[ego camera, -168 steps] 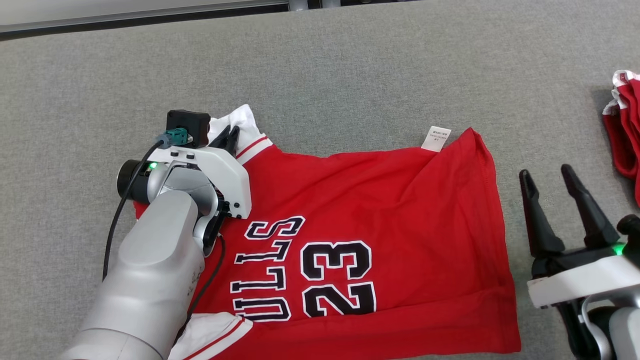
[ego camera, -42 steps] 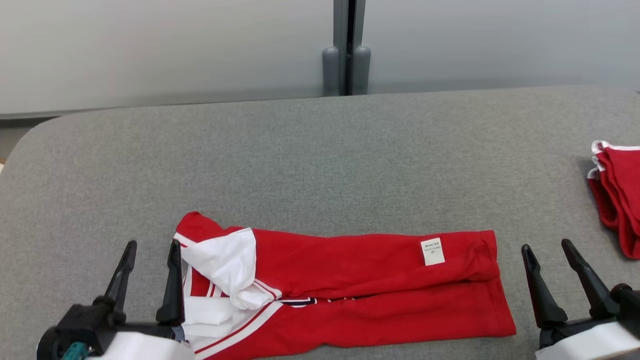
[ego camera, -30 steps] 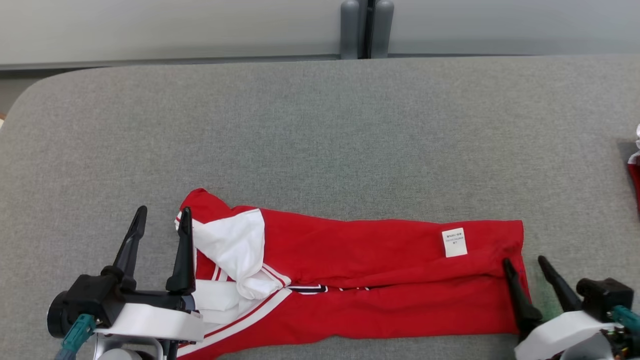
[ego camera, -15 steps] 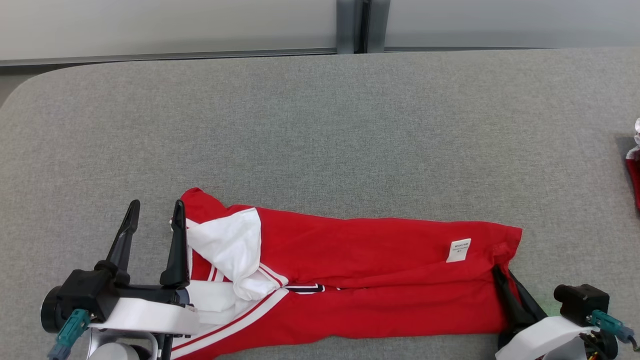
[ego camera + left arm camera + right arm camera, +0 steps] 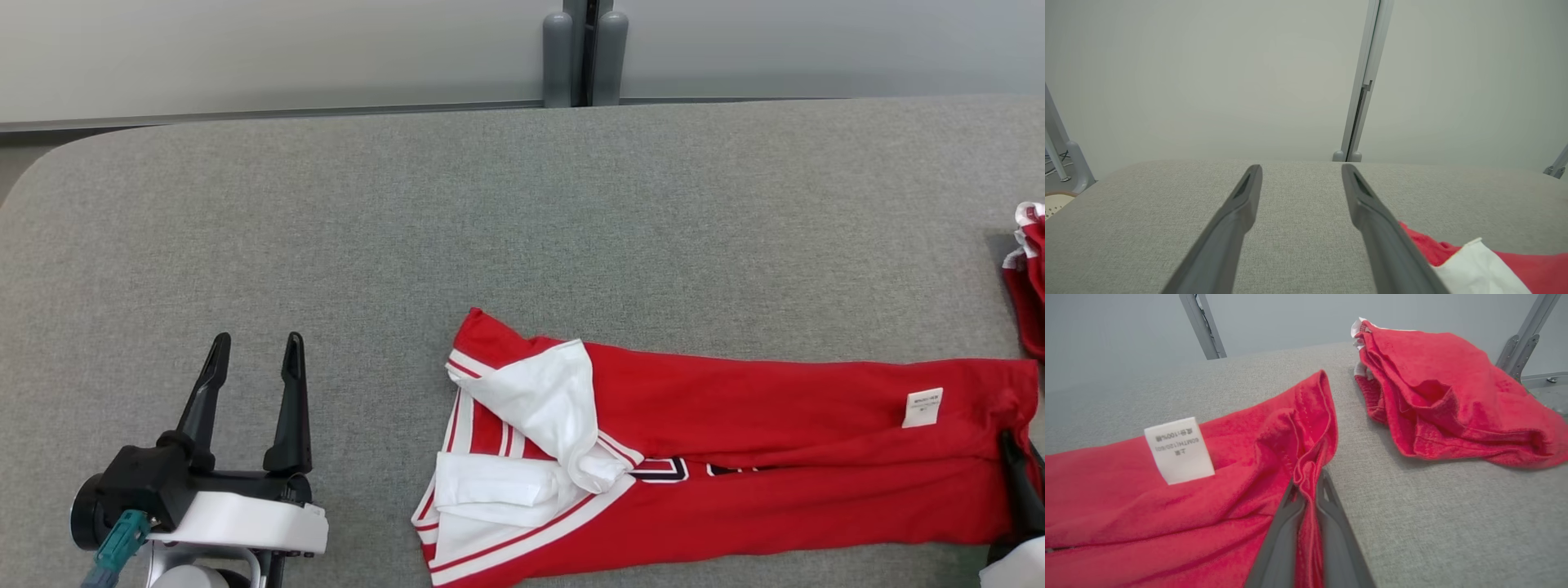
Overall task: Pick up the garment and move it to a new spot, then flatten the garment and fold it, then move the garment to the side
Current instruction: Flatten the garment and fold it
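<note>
Pinching the hem of the red garment [image 5: 775, 408], laid along the front edge of the bench [image 5: 490, 204], with the right jaws, low near the right corner. Holding the left jaws spread and empty near the front left corner, pointed toward the far edge.

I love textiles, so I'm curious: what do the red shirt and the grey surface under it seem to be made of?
The red shirt: soft matte knit, probably cotton; it creases limply and shows stitched hems. The grey surface: looks like woven, flecked upholstery fabric, matte.
</note>
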